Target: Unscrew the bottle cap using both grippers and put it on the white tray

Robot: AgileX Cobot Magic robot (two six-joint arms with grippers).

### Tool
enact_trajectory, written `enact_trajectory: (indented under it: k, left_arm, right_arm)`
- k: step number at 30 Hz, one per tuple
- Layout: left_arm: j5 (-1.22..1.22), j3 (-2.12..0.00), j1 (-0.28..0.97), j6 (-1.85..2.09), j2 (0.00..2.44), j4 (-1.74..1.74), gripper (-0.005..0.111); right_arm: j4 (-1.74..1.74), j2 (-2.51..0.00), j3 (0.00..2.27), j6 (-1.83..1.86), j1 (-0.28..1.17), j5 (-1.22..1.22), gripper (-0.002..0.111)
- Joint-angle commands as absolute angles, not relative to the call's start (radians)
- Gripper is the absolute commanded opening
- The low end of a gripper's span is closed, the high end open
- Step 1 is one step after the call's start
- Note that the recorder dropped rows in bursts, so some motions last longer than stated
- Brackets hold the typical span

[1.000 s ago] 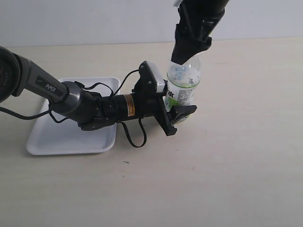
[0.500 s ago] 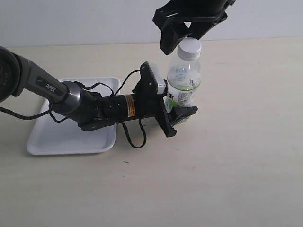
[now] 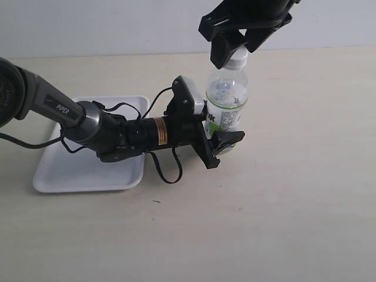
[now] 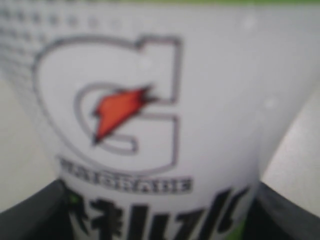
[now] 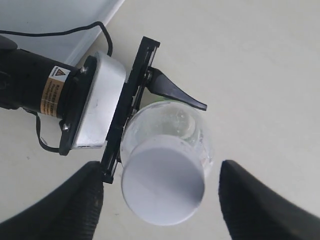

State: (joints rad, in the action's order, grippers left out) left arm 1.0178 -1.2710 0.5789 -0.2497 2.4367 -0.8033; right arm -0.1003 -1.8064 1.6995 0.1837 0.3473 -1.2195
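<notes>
The clear bottle (image 3: 226, 106) is held upright above the table, its white-and-green label (image 4: 150, 115) filling the left wrist view. My left gripper (image 3: 218, 144) is shut on the bottle's lower body from the left. The white bottle cap (image 5: 162, 186) sits on the bottle's neck. My right gripper (image 3: 235, 54) hangs open over the cap, one finger (image 5: 60, 207) on each side of it with gaps between; in the exterior view the cap (image 3: 237, 57) shows partly between those fingers. The white tray (image 3: 70, 170) lies at the left, partly hidden under the left arm.
The left arm (image 3: 106, 129) and its looping black cable (image 3: 167, 170) stretch across the tray toward the bottle. Bare beige table (image 3: 282, 211) spreads in front and to the right. A pale wall (image 3: 117, 23) stands behind.
The right gripper turned its open fingers around the cap and began to close. The left gripper and bottle stayed put.
</notes>
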Motion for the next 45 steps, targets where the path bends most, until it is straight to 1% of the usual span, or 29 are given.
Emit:
enact_trajectory:
  k: [1, 8, 45]
  left_arm:
    - [1.018, -1.272, 0.578, -0.267, 2.426, -0.796, 0.0]
    - [1.018, -1.272, 0.578, -0.267, 2.426, -0.796, 0.0]
    - [1.018, -1.272, 0.578, -0.267, 2.426, -0.796, 0.0]
  right_arm:
    - [-0.09, -1.816, 1.699, 0.181, 0.35, -1.221, 0.058]
    - [-0.087, -1.83, 1.699, 0.181, 0.35, -1.221, 0.052]
    - [-0.086, -1.828, 1.724, 0.154, 0.35, -1.221, 0.052]
